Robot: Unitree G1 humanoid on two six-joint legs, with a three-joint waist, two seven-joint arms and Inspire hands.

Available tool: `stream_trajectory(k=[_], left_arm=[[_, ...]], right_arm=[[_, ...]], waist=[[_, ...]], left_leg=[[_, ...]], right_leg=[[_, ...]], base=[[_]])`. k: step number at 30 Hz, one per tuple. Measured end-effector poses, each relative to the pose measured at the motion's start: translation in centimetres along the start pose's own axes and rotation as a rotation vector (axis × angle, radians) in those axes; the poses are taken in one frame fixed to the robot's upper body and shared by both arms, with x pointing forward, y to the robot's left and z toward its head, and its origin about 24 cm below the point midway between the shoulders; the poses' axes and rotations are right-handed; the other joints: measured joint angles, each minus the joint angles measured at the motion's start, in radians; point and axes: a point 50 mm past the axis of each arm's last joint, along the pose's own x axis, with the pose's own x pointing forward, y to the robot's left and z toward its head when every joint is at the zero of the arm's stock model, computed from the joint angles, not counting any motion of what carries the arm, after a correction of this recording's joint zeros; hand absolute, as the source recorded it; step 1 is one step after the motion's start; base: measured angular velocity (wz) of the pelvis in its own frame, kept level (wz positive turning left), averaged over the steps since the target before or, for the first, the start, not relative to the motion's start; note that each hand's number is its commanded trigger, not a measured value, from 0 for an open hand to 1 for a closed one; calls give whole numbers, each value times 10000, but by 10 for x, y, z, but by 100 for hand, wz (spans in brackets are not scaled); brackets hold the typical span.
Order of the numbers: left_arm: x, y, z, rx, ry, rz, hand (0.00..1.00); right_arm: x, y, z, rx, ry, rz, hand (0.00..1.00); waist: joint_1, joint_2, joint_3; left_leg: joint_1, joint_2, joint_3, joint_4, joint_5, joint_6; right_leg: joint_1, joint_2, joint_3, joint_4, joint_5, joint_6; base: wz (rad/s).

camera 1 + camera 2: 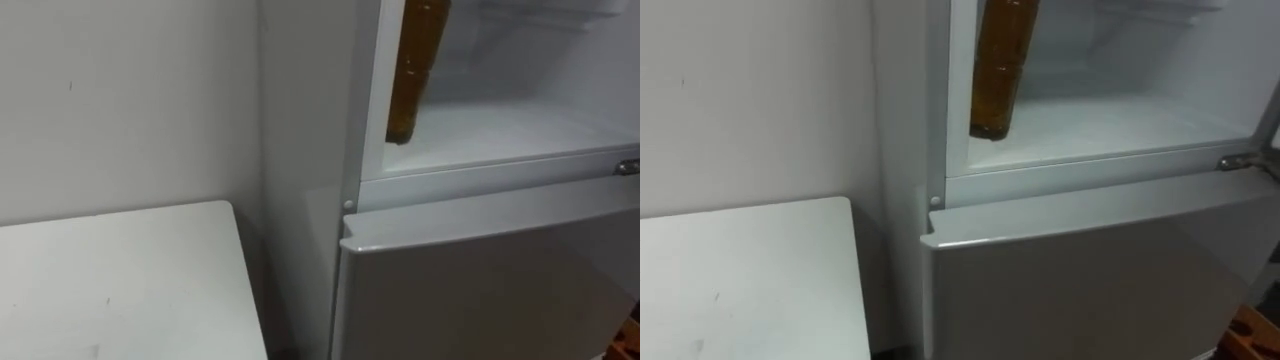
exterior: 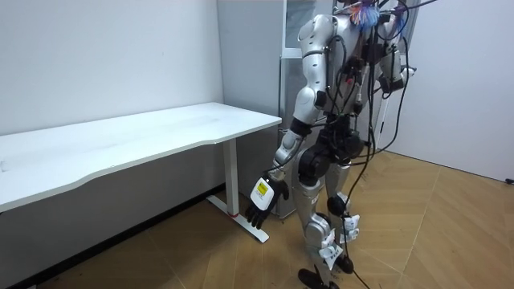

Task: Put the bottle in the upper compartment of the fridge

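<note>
Inside white upper fridge compartment (image 1: pixel 520 130), tall amber bottle (image 1: pixel 415 70) upright by left wall, base near its floor, probably for set-down; cannot tell what grips it. Left hand (image 2: pixel 267 197) idle, fingers relaxed, empty.

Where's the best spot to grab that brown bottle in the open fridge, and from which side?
The bottle is nearly upright, close to the fridge's left frame, so that side is blocked. Probably grip its straight middle, coming from the front or right. Its top is out of view.
</note>
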Motion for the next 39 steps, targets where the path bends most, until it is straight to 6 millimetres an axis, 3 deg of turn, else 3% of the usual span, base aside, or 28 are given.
stream_trajectory(k=[5,19,29,39], left_arm=[[-1,1,-4,38,126,167,0],[-1,-10,-3,-116,119,-76,0],[-2,-11,-4,-143,154,-117,0],[-3,-15,-12,272,571,-267,0]], right_arm=[[-6,20,16,811,-438,605,0],[-13,25,25,-304,-1958,724,0],[-15,26,25,-294,-1908,823,0],[-22,31,16,-555,-1561,1459,0]], waist=[[-220,-49,-16],[-171,-10,7],[-188,-1,11],[-90,-78,4]], left_leg=[[-118,1,19,18,7,-1],[-122,-27,-39,35,5,-8],[-104,-105,-20,50,30,-39],[-41,-32,-86,52,30,-40]], right_leg=[[-34,-21,-122,37,-1,1],[-135,-72,-146,358,-162,-43],[-129,-68,-129,310,-201,-51],[4,-77,-217,197,-201,-51]], base=[[1],[0],[0],[2]])
